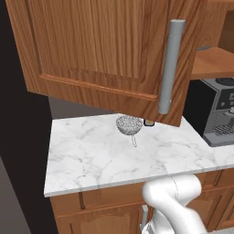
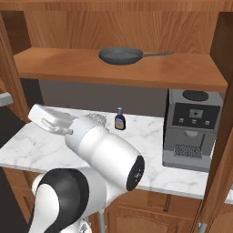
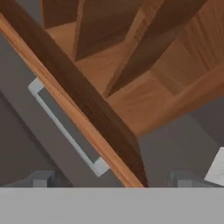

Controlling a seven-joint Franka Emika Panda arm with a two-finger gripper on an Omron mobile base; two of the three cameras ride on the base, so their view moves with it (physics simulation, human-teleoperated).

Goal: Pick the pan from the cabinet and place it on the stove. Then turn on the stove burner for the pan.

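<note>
Left base view – cabinet (image 1: 105, 50): a reddish-brown door is seen swung out across the upper half of the frame, its long grey bar handle (image 1: 170, 66) standing upright at upper right.
Left base view – surface (image 1: 91, 160): white marble across the middle of the frame; a small wire-mesh strainer (image 1: 129, 125) lies at its centre, just under the door's lower edge.
Left base view – coffee machine (image 1: 215, 112): set at the right edge, well apart from the strainer.

Right base view – pan (image 2: 120, 56): found at top centre of the frame, resting flat on the open cabinet's shelf (image 2: 136, 73), its long handle pointed toward the right of the frame.
Right base view – handling: the pan is judged rigid, metal and fairly heavy, with its weight lying far from the handle's end; the shallow rim is thought too broad and slick for a sure hold.
Right base view – hold: the handle is best taken close to where it joins the bowl, so that tipping is limited.
Right base view – bottle (image 2: 119, 119): a small dark one stands upright on the surface at centre, well below the pan.

Hand view – pincer (image 3: 109, 178): its tips are spread wide at the bottom edge, released, with nothing held between them.
Hand view – door edge (image 3: 83, 100): a dark wooden edge runs diagonally across the frame, close before the pincer.
</note>
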